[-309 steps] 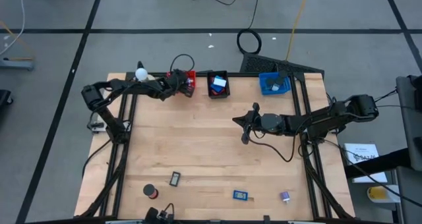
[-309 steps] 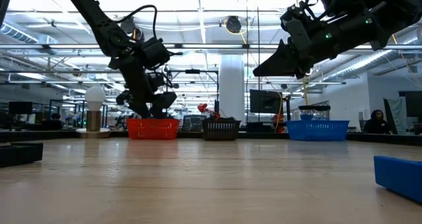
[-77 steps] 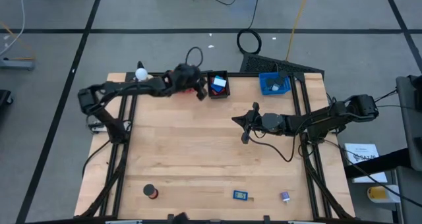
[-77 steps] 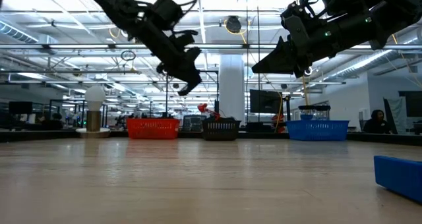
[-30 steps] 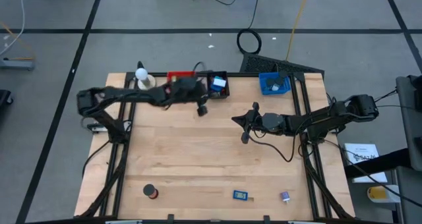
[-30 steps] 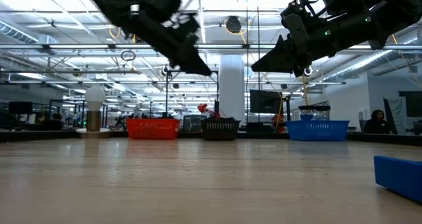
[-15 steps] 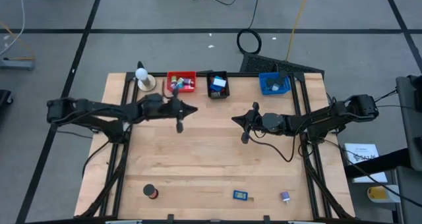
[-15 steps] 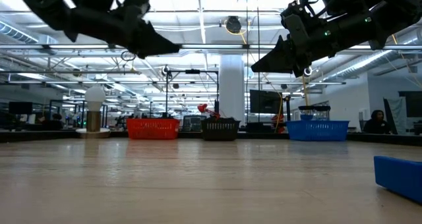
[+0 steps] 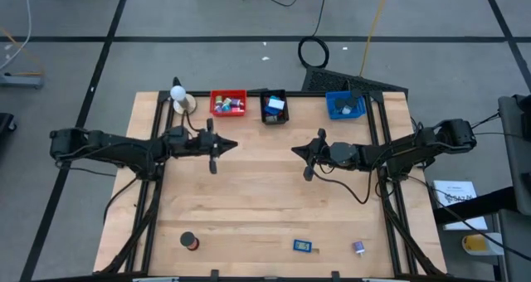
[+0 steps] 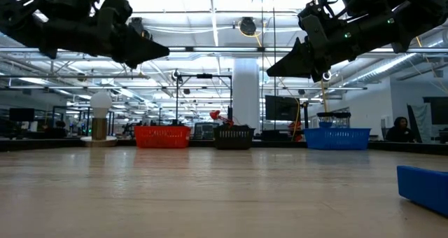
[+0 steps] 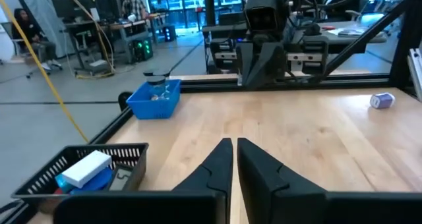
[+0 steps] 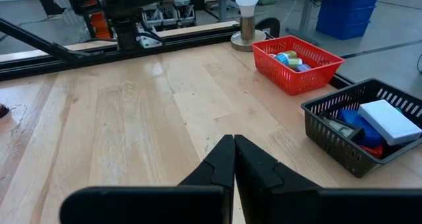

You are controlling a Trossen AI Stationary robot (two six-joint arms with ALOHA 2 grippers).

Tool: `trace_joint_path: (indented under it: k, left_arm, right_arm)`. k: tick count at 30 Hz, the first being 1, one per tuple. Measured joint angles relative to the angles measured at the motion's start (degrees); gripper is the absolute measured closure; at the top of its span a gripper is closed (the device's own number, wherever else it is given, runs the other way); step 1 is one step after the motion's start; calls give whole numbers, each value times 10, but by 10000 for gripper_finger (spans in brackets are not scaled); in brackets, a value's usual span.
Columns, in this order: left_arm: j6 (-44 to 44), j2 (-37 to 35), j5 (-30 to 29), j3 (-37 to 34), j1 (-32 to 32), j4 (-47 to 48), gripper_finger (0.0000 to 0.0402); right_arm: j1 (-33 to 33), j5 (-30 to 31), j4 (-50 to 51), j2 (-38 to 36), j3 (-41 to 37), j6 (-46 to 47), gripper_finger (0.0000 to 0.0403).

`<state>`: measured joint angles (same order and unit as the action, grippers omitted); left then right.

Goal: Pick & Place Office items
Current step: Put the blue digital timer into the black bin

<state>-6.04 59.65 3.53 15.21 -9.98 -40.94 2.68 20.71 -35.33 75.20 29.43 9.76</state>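
Office items left on the counter [image 9: 265, 199]: a small black roll [image 9: 190, 241], a blue block [image 9: 302, 246] and a pale purple piece [image 9: 358, 247], all along the edge farthest from the red bin [image 9: 228, 103]. The rest sit sorted in the red bin, the black bin [image 9: 274, 106] and the blue bin [image 9: 345, 104], which stand in a row beside the lamp.

Left tool [image 9: 213, 148]: fingers pressed narrow, nothing between them, raised over the counter just in front of the red bin. Right tool [image 9: 308, 154]: fingers shut, empty, hovering in front of the black bin, waiting.

Judged step: left arm draws back to its resting pose. The black roll is the nearest loose piece to it, well away from the red bin.

Notes for doing it well:
- spread the fingers before descending; they are too narrow now to pass over the roll
- come straight down over the roll, fingers either side of it, since a round piece may roll off if nudged
- whether the roll stands on end or lies on its side I cannot tell from the high view; align accordingly
- stay clear of the right arm
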Motion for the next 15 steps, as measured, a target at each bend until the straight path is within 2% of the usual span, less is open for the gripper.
trace_joint_path:
  k: [15]
  left_arm:
    - [-1,-101,0,-67,0,1,396]
  right_arm:
    - [0,0,-1,0,0,0,399]
